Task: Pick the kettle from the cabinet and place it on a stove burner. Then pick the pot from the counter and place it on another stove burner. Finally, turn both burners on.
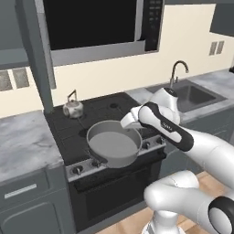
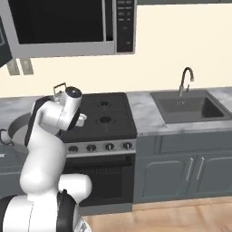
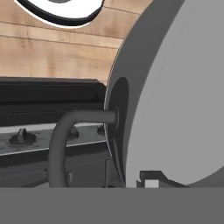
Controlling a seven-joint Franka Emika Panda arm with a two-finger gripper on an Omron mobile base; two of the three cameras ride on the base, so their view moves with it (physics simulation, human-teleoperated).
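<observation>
The wide grey pot hangs tilted above the front left of the black cooktop, partly over the knob row. My gripper is shut on its right rim. In the hand view the pot's wall and dark side handle sit close in front, with one fingertip on the rim. In the right base view the pot is partly hidden behind my arm. The small silver kettle stands upright on the rear left burner. The two right burners are bare.
The cabinet's open dark door hangs at the left above the marble counter. A microwave is above the cooktop. Front knobs line the stove. A sink with a faucet is to the right.
</observation>
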